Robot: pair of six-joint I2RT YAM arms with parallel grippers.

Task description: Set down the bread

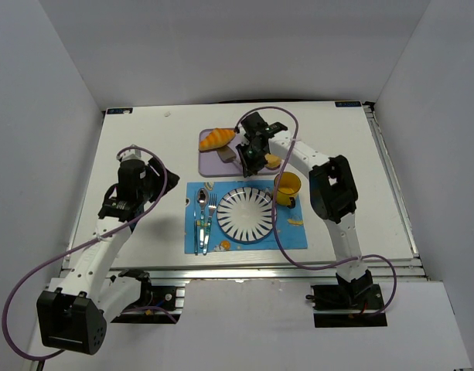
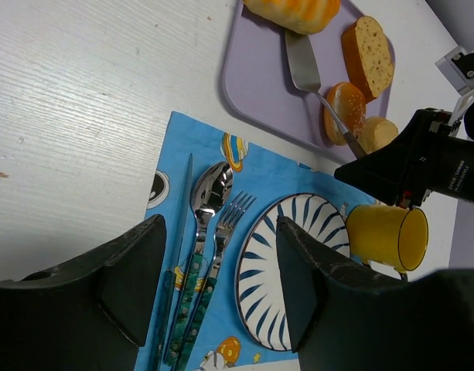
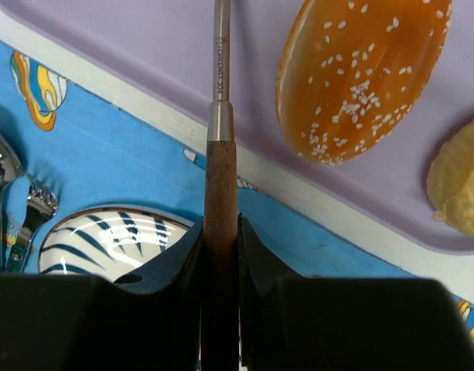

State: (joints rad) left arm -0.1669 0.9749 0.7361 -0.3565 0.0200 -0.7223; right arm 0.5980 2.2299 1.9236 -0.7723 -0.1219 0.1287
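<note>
The right gripper is clamped on the spatula handle at the tray's near edge. The croissant lies in the tray's far-left corner. The left gripper's fingers stand apart.

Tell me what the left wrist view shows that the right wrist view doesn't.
Only left wrist: the croissant, bread slice, cup, knife and the spatula blade. Both: the right gripper shut on the spatula's wooden handle, the tray, sesame roll, plate, fork and mat.
</note>
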